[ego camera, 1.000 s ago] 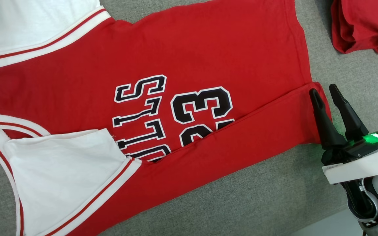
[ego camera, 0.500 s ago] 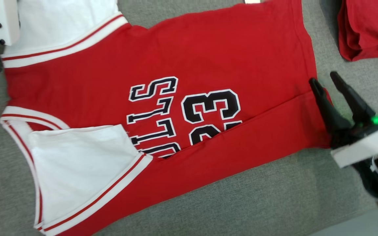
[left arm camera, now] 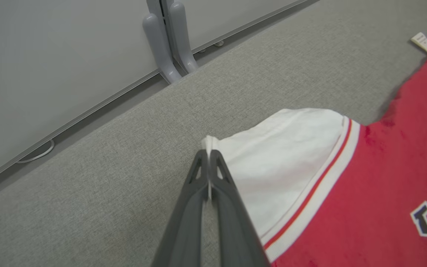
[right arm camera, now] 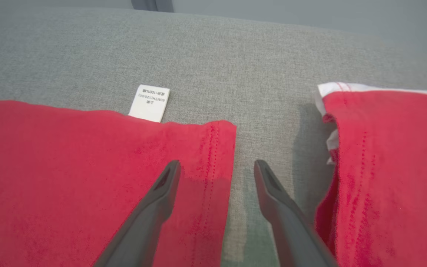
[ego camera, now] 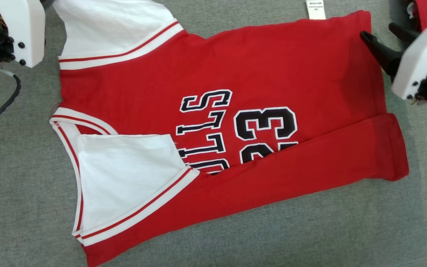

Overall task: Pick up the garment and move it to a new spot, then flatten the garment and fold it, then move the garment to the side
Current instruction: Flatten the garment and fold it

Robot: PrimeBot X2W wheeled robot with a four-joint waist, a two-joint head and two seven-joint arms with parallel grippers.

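Left wrist view: left pincer (left arm camera: 209, 155) pinches garment (left arm camera: 380, 185) corner.

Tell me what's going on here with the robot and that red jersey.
The robot is partway through folding a red Bulls jersey on a grey cloth surface; one long side is already folded in. Its left gripper is shut on the edge of the white sleeve. Its right gripper is open astride the hem corner near the care label, not yet gripping. Another red garment lies beside.

The left tool (left arm camera: 209, 160) and right tool (right arm camera: 216, 167) have long, dark, tapered fingers (right arm camera: 150, 215). White boxy wrist housings (ego camera: 22, 22) carry black screws (ego camera: 20, 45). A black cable (ego camera: 3, 106) loops at upper left.
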